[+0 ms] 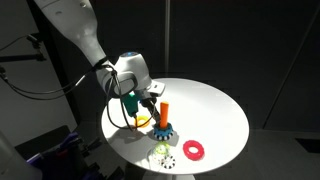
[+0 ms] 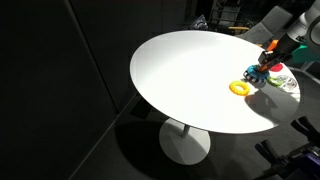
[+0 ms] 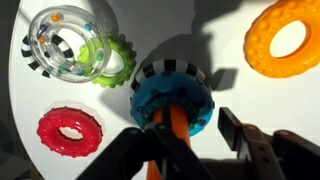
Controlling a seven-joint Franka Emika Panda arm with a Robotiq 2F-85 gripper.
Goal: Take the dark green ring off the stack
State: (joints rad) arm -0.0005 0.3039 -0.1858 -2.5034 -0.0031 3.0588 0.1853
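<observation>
The stack is an upright orange peg [image 3: 176,124] with a blue toothed ring [image 3: 160,100] round its foot and a black-and-white striped ring [image 3: 172,68] under that. A thin dark greenish band [image 3: 193,117] lies on the blue ring close around the peg; it looks like the dark green ring. My gripper [image 3: 185,140] is open, with both fingers to one side of the peg and nothing held. The peg [image 1: 165,108] and the gripper [image 1: 148,102] also show in an exterior view, and the stack [image 2: 252,72] is small in an exterior view.
A red ring [image 3: 70,130] lies loose beside the stack. A pale yellow-green gear ring [image 3: 112,62] and a clear ring with beads [image 3: 62,42] lie together. An orange-yellow ring [image 3: 285,38] lies on the other side. The round white table's [image 1: 215,100] edge is close to the red ring [image 1: 193,150].
</observation>
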